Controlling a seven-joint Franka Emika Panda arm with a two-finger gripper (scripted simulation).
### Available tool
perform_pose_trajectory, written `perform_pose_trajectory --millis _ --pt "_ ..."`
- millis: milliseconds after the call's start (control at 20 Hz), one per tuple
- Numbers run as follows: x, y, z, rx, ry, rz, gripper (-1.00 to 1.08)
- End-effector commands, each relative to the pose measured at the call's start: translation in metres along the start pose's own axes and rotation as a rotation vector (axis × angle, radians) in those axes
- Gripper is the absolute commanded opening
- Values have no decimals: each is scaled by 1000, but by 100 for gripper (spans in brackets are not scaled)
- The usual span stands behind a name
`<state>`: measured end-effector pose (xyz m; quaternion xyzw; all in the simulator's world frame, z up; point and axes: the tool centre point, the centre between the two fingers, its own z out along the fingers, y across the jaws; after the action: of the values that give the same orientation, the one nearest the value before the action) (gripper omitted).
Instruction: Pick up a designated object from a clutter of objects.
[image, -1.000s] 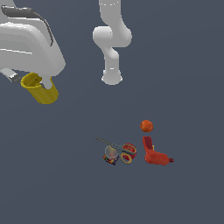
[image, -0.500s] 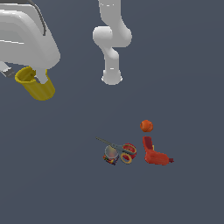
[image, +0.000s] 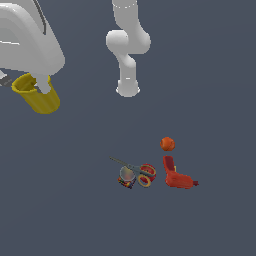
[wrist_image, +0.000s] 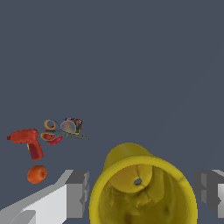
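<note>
The designated object, a bright yellow cup (image: 36, 93), hangs well above the floor at the exterior view's left, with my gripper (image: 37, 86) shut on it. Seen from the wrist, the cup (wrist_image: 142, 192) opens toward the camera, and a grey fingertip (wrist_image: 78, 192) presses each side of its rim. The rest of the clutter of objects lies far off on the floor: an orange ball (image: 167, 144), a red drill-like tool (image: 177, 178), a red-cream ring (image: 146, 175), grey-bladed scissors (image: 127, 168) and a small dark box (image: 126, 183).
The arm's white base (image: 128, 87) stands at the back of the dark grey floor. In the wrist view the drill (wrist_image: 28, 139), ball (wrist_image: 36, 174), ring (wrist_image: 51, 131) and box (wrist_image: 74, 124) sit grouped together.
The gripper has carried the yellow cup a little further toward the exterior view's left and slightly upward. The items on the floor have not moved.
</note>
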<state>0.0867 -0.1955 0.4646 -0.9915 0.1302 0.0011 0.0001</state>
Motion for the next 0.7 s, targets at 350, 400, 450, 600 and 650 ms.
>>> perform_pose_trajectory --millis 350,400,450,600,650 --pt "10 0 -17 0 2 0 -100" --pt "11 0 -18 0 2 0 -100" --pt "12 0 -19 0 2 0 -100" --pt "13 0 -20 0 2 0 -100" --pt "13 0 -20 0 2 0 -100"
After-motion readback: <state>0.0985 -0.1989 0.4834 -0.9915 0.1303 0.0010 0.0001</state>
